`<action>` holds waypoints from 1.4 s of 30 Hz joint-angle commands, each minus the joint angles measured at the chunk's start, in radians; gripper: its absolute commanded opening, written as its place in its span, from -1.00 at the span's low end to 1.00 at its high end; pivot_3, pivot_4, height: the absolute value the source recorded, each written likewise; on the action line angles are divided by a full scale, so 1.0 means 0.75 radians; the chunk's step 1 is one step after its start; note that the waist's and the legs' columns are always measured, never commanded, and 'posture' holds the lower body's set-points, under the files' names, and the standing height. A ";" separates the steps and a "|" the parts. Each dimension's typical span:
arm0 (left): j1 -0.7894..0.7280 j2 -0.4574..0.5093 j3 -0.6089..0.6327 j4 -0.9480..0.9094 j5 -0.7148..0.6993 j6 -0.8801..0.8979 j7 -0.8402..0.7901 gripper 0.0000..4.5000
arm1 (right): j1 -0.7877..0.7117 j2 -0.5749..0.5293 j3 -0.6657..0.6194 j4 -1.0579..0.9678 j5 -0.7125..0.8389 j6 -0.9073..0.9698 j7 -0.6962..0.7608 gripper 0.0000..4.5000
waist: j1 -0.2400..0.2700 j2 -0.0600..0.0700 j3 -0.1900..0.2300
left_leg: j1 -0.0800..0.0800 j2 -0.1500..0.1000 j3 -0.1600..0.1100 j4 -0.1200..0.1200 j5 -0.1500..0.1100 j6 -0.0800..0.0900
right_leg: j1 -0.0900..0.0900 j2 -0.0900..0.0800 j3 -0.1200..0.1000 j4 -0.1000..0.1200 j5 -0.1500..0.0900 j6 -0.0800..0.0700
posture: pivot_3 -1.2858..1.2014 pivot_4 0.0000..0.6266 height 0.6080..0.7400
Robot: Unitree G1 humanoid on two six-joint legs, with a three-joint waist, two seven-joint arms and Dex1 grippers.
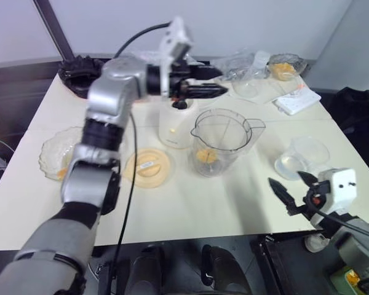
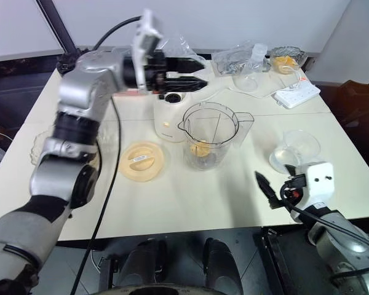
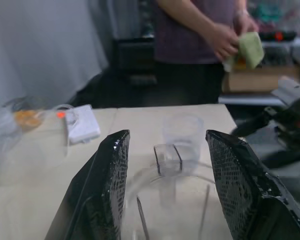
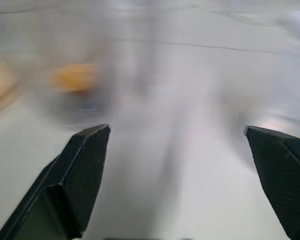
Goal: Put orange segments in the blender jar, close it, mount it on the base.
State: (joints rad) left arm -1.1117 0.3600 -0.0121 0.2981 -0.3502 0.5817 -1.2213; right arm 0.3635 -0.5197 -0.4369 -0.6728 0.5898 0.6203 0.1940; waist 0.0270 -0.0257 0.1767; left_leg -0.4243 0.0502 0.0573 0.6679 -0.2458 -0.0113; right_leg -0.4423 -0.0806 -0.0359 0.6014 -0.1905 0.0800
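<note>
Nearest the camera, the right gripper (image 1: pixel 290 194) was held at the table's near edge, jaws spread wide and empty. Orange segments (image 1: pixel 205 156) lay inside the blender jar (image 1: pixel 221 141), which was stood just beside the base (image 1: pixel 174 126); above its rim the left gripper (image 1: pixel 216 90), half parted and empty, was pointed level
</note>
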 commanded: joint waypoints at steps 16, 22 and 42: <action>0.646 0.365 0.128 -0.989 -0.449 0.461 0.256 0.11 | -0.251 0.108 -0.067 0.768 -0.471 -0.456 -0.128 1.00 | -0.022 0.007 -0.002 | 0.014 -0.002 0.000 0.001 0.001 -0.002 | 0.012 0.000 0.004 0.000 -0.002 0.002 | 0.03 -0.52 1.00; 0.671 0.388 0.124 -1.016 -0.498 0.471 0.328 0.11 | -0.474 0.036 -0.058 1.104 -0.524 -0.583 -0.093 1.00 | -0.040 0.008 -0.002 | 0.020 -0.002 -0.001 -0.001 0.001 -0.002 | 0.016 0.001 0.005 0.000 -0.002 0.002 | 0.03 -0.52 1.00; 0.670 0.434 0.080 -1.005 -0.546 0.443 0.401 0.11 | -0.632 0.012 -0.039 1.271 -0.524 -0.664 -0.015 1.00 | -0.056 0.008 -0.002 | 0.020 -0.002 0.000 -0.002 0.001 -0.002 | 0.016 0.002 0.007 0.000 -0.002 0.003 | 0.03 -0.52 1.00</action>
State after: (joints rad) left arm -0.6010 0.6763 0.0489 -0.4353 -0.7537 0.9311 -0.9262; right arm -0.1066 -0.4998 -0.4667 0.3273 0.1896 0.1263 0.1756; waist -0.0150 -0.0194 0.1755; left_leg -0.4090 0.0485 0.0575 0.6663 -0.2450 -0.0128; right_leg -0.4300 -0.0791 -0.0307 0.6013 -0.1922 0.0821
